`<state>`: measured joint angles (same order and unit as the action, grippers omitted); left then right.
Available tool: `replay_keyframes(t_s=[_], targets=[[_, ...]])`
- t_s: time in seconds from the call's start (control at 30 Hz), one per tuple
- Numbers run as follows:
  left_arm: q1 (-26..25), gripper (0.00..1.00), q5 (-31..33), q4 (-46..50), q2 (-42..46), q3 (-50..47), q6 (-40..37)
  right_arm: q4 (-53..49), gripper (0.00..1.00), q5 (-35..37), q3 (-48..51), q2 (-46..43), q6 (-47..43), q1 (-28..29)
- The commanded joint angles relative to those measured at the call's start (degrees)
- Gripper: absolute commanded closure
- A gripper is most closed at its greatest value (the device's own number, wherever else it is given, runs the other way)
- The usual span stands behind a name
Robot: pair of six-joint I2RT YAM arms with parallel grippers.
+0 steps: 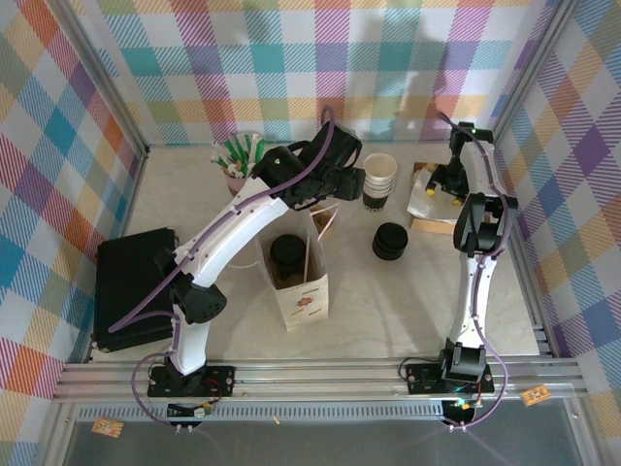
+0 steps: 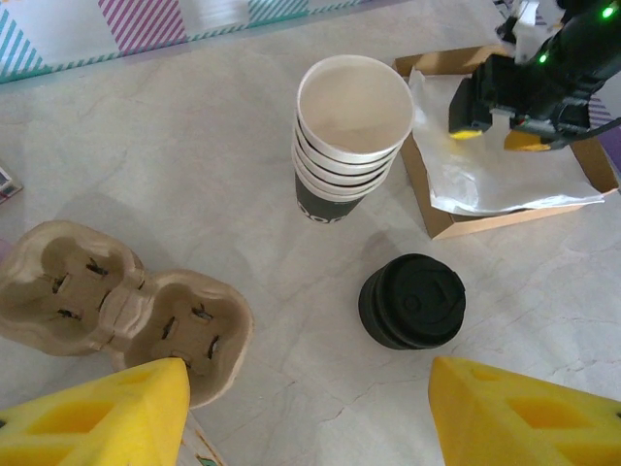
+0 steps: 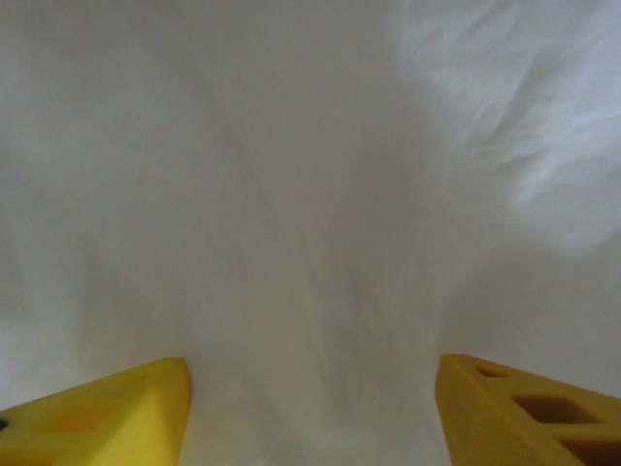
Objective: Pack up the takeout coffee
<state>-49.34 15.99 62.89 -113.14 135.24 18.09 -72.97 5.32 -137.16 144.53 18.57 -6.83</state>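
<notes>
Evidently at the reach-and-grasp step. Hovering high above the table with the left gripper point(image 2: 309, 377), yellow fingers wide apart and holding nothing. A stack of loose black lids on the table point(image 1: 408, 311), near the stack of lidless cups point(image 2: 354, 126) and the cardboard tray point(image 2: 427, 194), right of the open paper bag point(image 1: 303, 286). Inside that bag, something dark and round; probably a lidded cup, though hard to tell. As for the right gripper point(image 3: 310, 374), fingers parted and empty, close over the tray's white paper point(image 3: 310, 194). Next, probably: close the right gripper on the white paper.
</notes>
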Motion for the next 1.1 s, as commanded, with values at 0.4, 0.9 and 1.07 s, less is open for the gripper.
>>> replay_keyframes(t_s=[0.4,0.9,1.07], targets=[[0.39,0.34,0.64,1.18,1.52,1.18,1.12,-0.97,0.79,1.76,-0.42,-0.82,-0.55,-0.53],[0.39,0.34,0.33,1.62,1.96,0.99,1.43,-1.98,0.77,2.92,-1.78,-0.92,-1.29,-0.47],[0.39,0.34,-0.03,1.33,1.96,0.99,1.68,-2.09,0.86,3.54,-2.54,-1.18,-2.03,-0.51]])
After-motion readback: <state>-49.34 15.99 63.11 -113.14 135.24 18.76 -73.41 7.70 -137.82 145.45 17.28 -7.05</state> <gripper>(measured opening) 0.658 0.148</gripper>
